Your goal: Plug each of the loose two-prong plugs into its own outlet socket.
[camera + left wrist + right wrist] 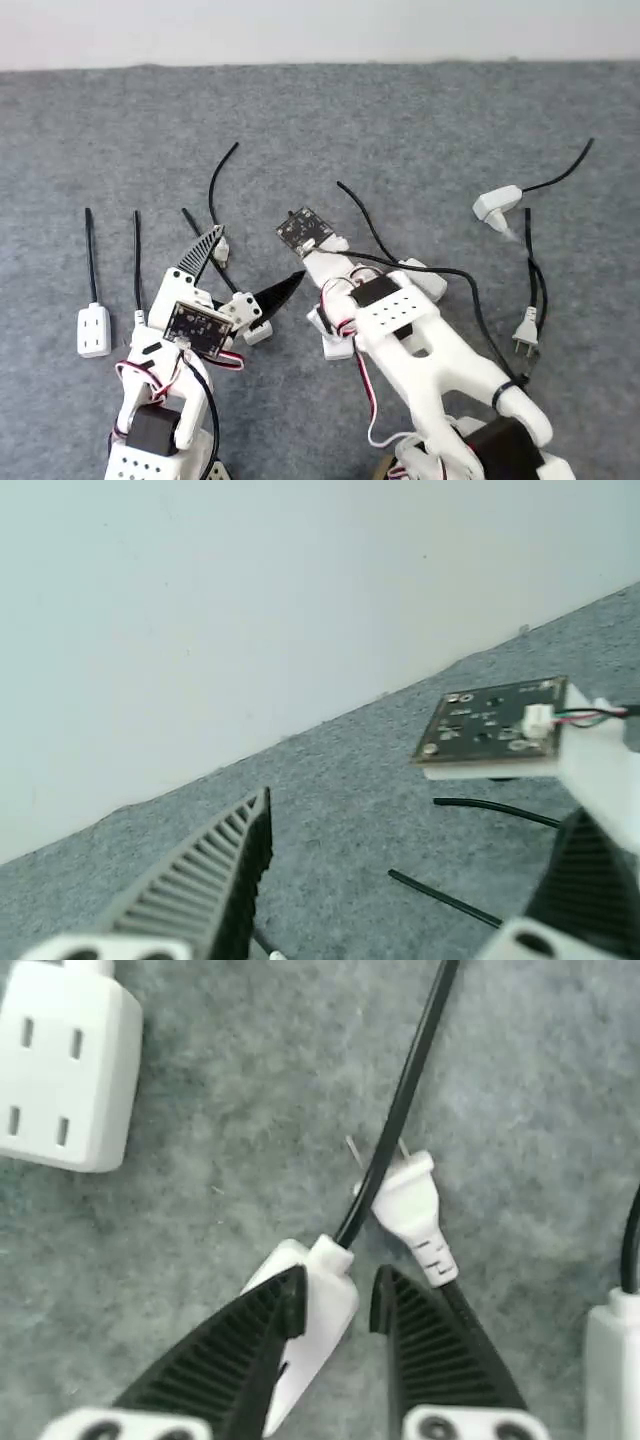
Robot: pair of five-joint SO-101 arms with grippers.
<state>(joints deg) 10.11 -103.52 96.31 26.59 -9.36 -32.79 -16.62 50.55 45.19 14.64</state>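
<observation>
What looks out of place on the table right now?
A black cord lies across the prong end of the white two-prong plug, just ahead of the right gripper. That overlap could snag when the plug is lifted.

Bright, even light; soft shadows

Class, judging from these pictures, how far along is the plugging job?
Done: one plug sits in the outlet socket at the right of the table; another shows empty slots. In hand: the right gripper straddles a white cable end, jaws open. Still to do: the two-prong plug beside it and a second plug lie loose.
</observation>
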